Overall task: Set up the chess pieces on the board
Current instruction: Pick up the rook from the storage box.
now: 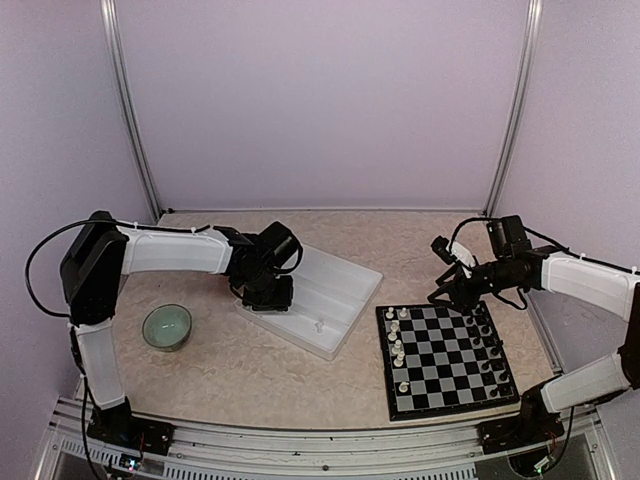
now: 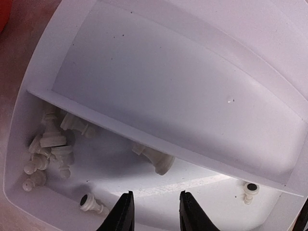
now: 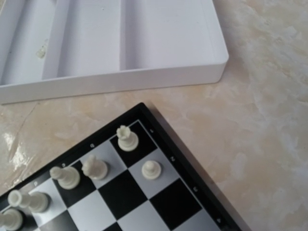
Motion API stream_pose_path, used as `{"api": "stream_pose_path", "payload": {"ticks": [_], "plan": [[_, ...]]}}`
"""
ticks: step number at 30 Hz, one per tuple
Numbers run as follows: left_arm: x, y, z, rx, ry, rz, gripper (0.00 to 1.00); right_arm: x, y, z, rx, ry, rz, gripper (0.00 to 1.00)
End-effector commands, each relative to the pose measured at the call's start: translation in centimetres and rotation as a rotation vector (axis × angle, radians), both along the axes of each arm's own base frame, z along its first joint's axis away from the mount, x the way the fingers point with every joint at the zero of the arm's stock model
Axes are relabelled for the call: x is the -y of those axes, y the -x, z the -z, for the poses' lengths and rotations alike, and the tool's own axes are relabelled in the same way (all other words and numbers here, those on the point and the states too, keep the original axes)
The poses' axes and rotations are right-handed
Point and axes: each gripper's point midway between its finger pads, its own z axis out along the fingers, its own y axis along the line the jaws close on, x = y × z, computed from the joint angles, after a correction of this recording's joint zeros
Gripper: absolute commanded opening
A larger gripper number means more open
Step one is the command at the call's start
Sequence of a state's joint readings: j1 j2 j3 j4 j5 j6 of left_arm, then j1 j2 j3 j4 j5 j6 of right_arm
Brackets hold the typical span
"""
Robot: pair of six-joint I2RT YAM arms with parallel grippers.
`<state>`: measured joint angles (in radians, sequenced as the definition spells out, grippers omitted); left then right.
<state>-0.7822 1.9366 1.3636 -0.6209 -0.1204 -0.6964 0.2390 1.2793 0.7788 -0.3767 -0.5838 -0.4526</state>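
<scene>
Marbled tabletop (image 1: 250, 370), left pincer (image 2: 155, 214) parted, empty above tray (image 2: 168, 72), piled white pieces (image 2: 50, 144) visible only wrist-side, right pincer (image 1: 443, 272) spread wide

Table (image 1: 250, 365), apparently marbled, bears bowl (image 1: 166, 327), tray (image 1: 335, 285), board (image 1: 445, 360).

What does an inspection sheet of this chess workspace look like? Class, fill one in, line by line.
Surface: beige marbled table.
Job's things: board at right, white pieces along its left side, black pieces along its right; loose pieces lying in the white tray.
Clutter: green bowl by the left arm.
Grippers: left gripper open over the tray, empty; right gripper open near the board's far edge.
Cables: black cable loops beside the left arm.
Surroundings: lilac walls, metal uprights.
</scene>
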Motion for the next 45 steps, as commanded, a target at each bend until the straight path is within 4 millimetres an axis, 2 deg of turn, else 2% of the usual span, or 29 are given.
{"api": "stream_pose_path", "payload": {"ticks": [1,11,17,22,26,33,34,38,40,45], "plan": [[-0.1,0.1,-0.6,0.019,0.022,-0.022,0.34,0.0,-0.1,-0.2,-0.008,-0.01,-0.007,0.59],[1.2,-1.4,1.2,0.004,0.036,0.005,0.32,0.2,0.0,-0.2,-0.005,-0.005,0.0,0.59],[1.4,-2.2,2.4,0.002,0.018,0.013,0.27,0.2,0.0,0.0,-0.011,-0.004,-0.003,0.59],[1.0,-1.3,4.0,-0.014,-0.042,0.047,0.17,0.1,0.0,0.1,-0.014,-0.004,-0.004,0.59],[0.5,0.1,4.1,0.001,-0.107,0.136,0.1,0.0,0.0,0.1,-0.021,-0.01,-0.008,0.59],[-0.9,2.5,2.3,0.103,-0.244,0.36,0.06,-0.6,0.2,-0.4,-0.039,-0.04,-0.034,0.58],[-0.7,2.6,1.3,0.129,-0.232,0.382,0.06,-0.7,0.2,-0.5,-0.045,-0.047,-0.04,0.58],[-1.0,3.6,-0.2,0.172,-0.204,0.456,0.06,-1.5,0.2,-1.3,-0.068,-0.072,-0.072,0.57],[-0.5,4.2,-1.0,0.198,-0.177,0.513,0.06,-2.0,0.2,-1.9,-0.076,-0.09,-0.096,0.57],[1.7,4.4,-5.1,0.343,-0.075,0.635,0.06,-4.4,-0.1,-3.5,-0.129,-0.159,-0.169,0.55]]}}
